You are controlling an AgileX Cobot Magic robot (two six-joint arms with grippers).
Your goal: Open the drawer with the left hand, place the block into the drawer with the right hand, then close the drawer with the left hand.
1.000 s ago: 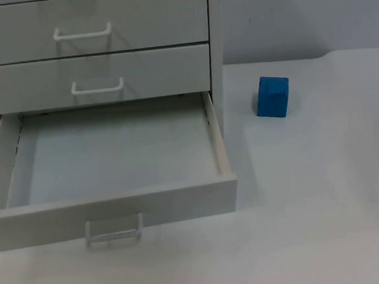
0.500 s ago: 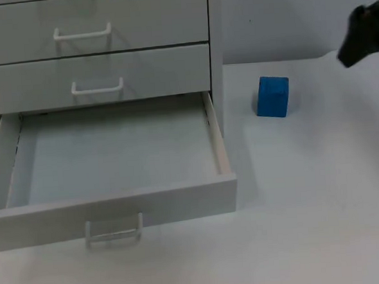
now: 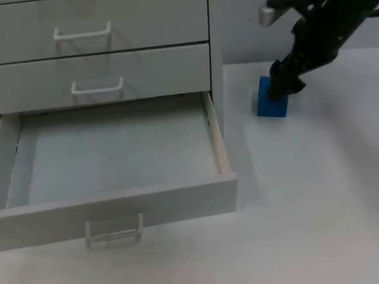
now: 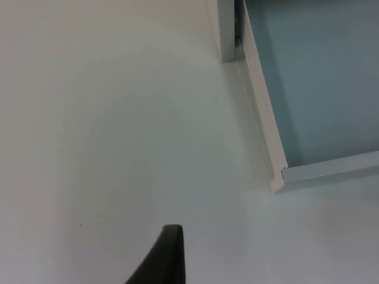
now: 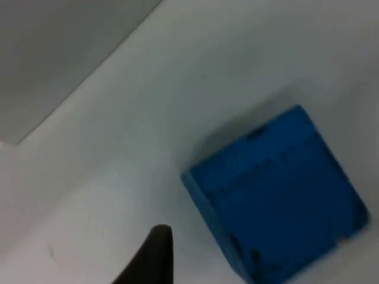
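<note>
The bottom drawer (image 3: pixel 114 166) of the white cabinet (image 3: pixel 94 51) stands pulled open at the left of the top view, its inside bare. The blue block (image 3: pixel 272 103) sits on the white table (image 3: pixel 321 198) at upper right — the right gripper (image 3: pixel 284 85) is right over its top, fingers' spread not discernible. The left gripper (image 4: pixel 166 260) waits over the table beside the drawer's corner — whether it is open cannot be told.
</note>
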